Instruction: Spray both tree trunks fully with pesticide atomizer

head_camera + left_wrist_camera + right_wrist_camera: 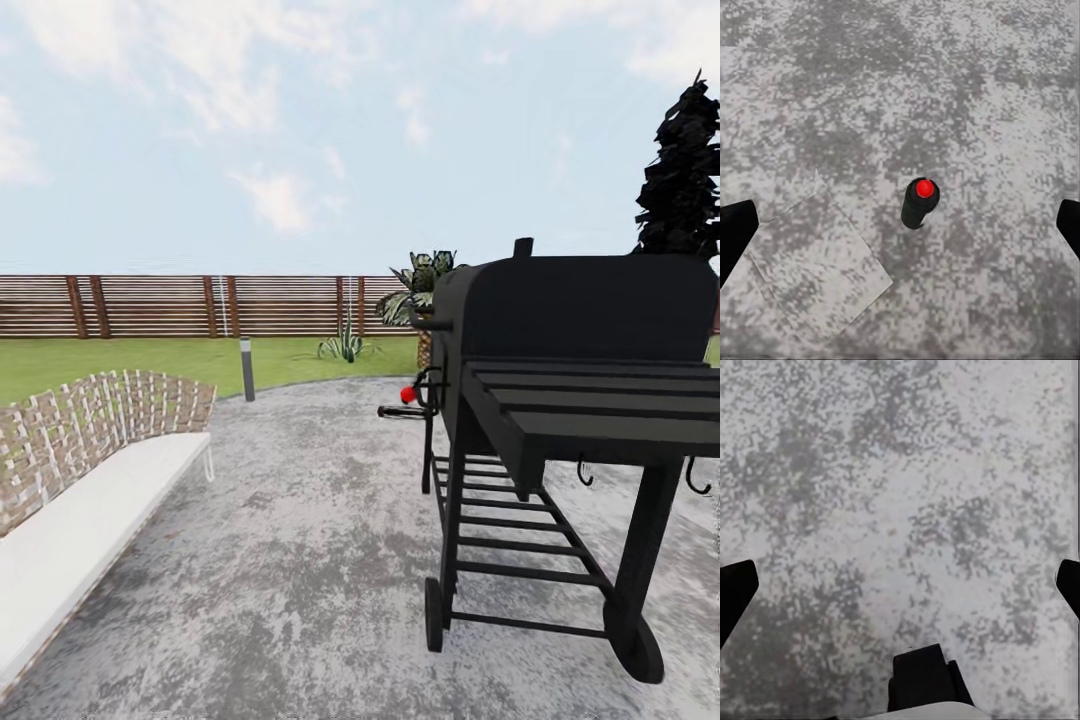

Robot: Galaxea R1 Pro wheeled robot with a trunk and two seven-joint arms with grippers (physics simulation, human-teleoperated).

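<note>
One black grill (580, 400) stood on the paving (300, 560); both grippers' fingers (735, 229) were wide, tips cut off.

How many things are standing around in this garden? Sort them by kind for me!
Black barbecue grill: 1
Woven bench with a white seat: 1
Short grey lamp post: 1
Dark cypress-like tree: 1
Low spiky or palm-like plants: 2
Small black bottle with a red top, on the paving: 1
Total: 7
</note>
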